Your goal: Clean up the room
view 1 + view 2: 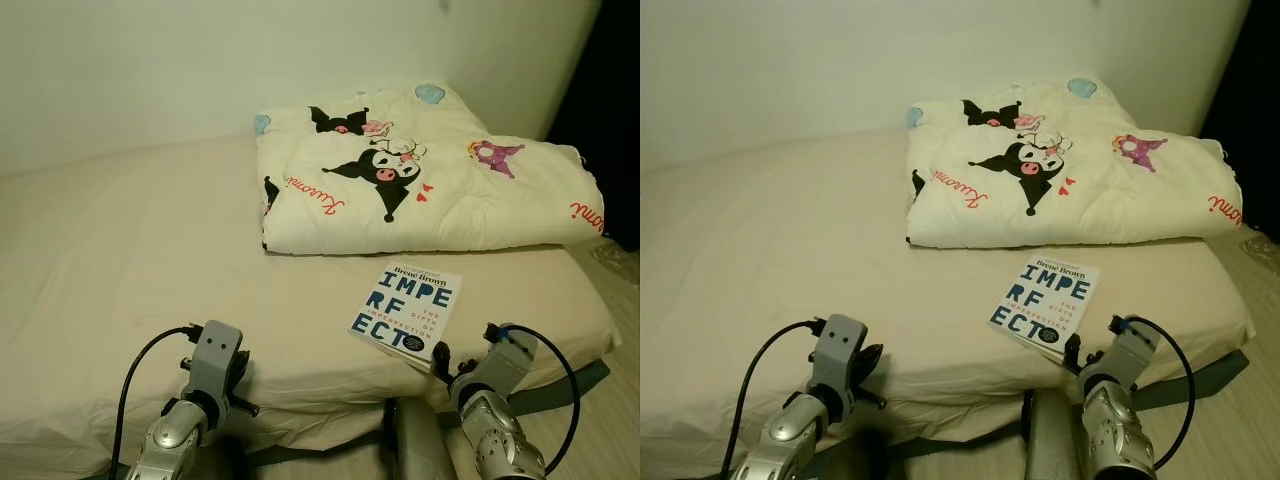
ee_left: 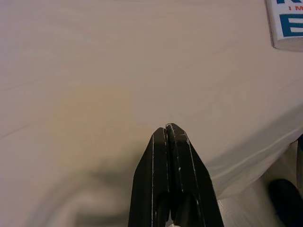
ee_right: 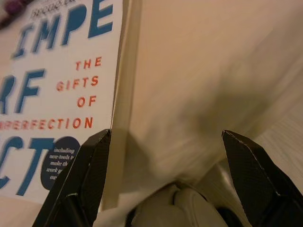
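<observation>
- Just beside the book (image 3: 52, 85), at its near corner, my right pincer (image 3: 165, 142) is spread — I should straddle the edge squarely.
- Well left of the book, my left pincer (image 2: 169, 137) is pressed together — idle.

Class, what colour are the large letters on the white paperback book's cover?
Blue, on the white paperback book; clearest in the right wrist view.

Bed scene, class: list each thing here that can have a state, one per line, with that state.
book: closed, lying flat, cover up, near the bed's front edge
blanket: folded, lying at the back of the bed
bed sheet: spread, lightly creased
left gripper: shut, empty, over the bare sheet
right gripper: open, empty, one finger at the book's edge
</observation>
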{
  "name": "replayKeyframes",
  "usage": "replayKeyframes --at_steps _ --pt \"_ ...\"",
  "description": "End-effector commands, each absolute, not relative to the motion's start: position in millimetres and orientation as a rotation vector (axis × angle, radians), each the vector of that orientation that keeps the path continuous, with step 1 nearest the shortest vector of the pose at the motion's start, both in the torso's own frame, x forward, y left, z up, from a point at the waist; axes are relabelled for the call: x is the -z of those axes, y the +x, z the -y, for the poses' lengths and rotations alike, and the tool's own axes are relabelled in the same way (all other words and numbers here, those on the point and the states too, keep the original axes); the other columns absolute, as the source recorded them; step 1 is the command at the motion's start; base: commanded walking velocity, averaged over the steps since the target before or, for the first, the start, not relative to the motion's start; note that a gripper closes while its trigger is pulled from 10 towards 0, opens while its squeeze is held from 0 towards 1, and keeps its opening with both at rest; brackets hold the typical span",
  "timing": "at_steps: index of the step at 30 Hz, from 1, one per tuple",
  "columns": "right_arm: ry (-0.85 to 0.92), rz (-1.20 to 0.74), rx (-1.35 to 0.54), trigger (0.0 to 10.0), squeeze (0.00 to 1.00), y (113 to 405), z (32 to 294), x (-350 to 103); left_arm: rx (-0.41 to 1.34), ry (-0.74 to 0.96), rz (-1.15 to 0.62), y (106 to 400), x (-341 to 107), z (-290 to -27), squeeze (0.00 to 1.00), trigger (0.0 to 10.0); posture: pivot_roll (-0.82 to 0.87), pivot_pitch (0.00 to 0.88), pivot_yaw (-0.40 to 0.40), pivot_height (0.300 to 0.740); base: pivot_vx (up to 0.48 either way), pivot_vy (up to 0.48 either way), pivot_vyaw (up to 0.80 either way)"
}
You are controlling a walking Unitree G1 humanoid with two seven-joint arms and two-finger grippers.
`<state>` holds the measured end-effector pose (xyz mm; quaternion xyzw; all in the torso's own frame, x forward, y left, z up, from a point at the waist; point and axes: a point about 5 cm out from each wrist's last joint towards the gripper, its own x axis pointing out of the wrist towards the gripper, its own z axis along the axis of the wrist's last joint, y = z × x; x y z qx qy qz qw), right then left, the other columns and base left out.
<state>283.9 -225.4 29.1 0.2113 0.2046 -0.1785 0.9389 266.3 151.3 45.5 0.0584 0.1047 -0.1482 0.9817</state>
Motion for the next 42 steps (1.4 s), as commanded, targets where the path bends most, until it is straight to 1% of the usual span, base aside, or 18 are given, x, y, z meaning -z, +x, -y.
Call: replayKeyframes --at_steps 1,7,12,16,19,25,27,30,32,35,40,42 --pt "0.420 -0.448 0.357 10.0 1.00 283 223 -23 0.306 0.137 -0.254 261 -36 -153 0.00 10.0 -0.12 0.205 0.129 0.550 0.000 0.000 0.00" --pt "0.389 -0.438 0.340 10.0 1.00 291 224 -28 0.307 0.147 -0.255 262 -36 -153 0.00 10.0 -0.12 0.205 0.129 0.550 0.000 0.000 0.00" --pt "0.373 -0.387 0.286 10.0 1.00 310 224 -47 0.292 0.149 -0.242 264 -38 -154 0.00 10.0 -0.12 0.206 0.131 0.550 0.000 0.000 0.00" --pt "0.358 -0.392 0.272 10.0 1.00 313 227 -47 0.291 0.150 -0.240 265 -39 -154 0.00 10.0 -0.12 0.204 0.131 0.550 0.000 0.000 0.00" --pt "0.399 -0.393 0.255 10.0 1.00 315 230 -44 0.291 0.148 -0.238 265 -39 -153 0.00 10.0 -0.12 0.202 0.131 0.550 0.000 0.000 0.00" --pt "0.521 -0.410 0.301 10.0 1.00 314 232 -35 0.297 0.158 -0.244 263 -37 -151 0.00 10.0 -0.12 0.201 0.132 0.550 0.000 0.000 0.00" --pt "0.531 -0.406 0.303 10.0 1.00 315 233 -35 0.297 0.158 -0.245 263 -36 -151 0.00 10.0 -0.12 0.201 0.132 0.550 0.000 0.000 0.00" --pt "0.574 -0.365 0.301 10.0 1.00 318 233 -39 0.296 0.159 -0.246 262 -36 -151 0.00 10.0 -0.11 0.203 0.134 0.550 0.000 0.000 0.00" --pt "0.630 -0.305 0.285 10.0 1.00 324 235 -46 0.295 0.161 -0.247 261 -37 -152 0.00 10.0 -0.10 0.206 0.136 0.550 0.000 0.000 0.00" --pt "0.643 -0.291 0.272 10.0 1.00 326 236 -48 0.293 0.164 -0.248 261 -37 -152 0.00 10.0 -0.09 0.213 0.138 0.550 0.000 0.000 0.00" --pt "0.609 -0.318 0.252 10.0 1.00 328 233 -46 0.287 0.173 -0.249 260 -39 -155 0.00 10.0 -0.08 0.219 0.139 0.550 0.000 0.000 0.00" --pt "0.634 -0.311 0.220 10.0 1.00 331 228 -49 0.280 0.175 -0.249 260 -39 -158 0.00 10.0 -0.07 0.224 0.134 0.550 0.000 0.000 0.00"
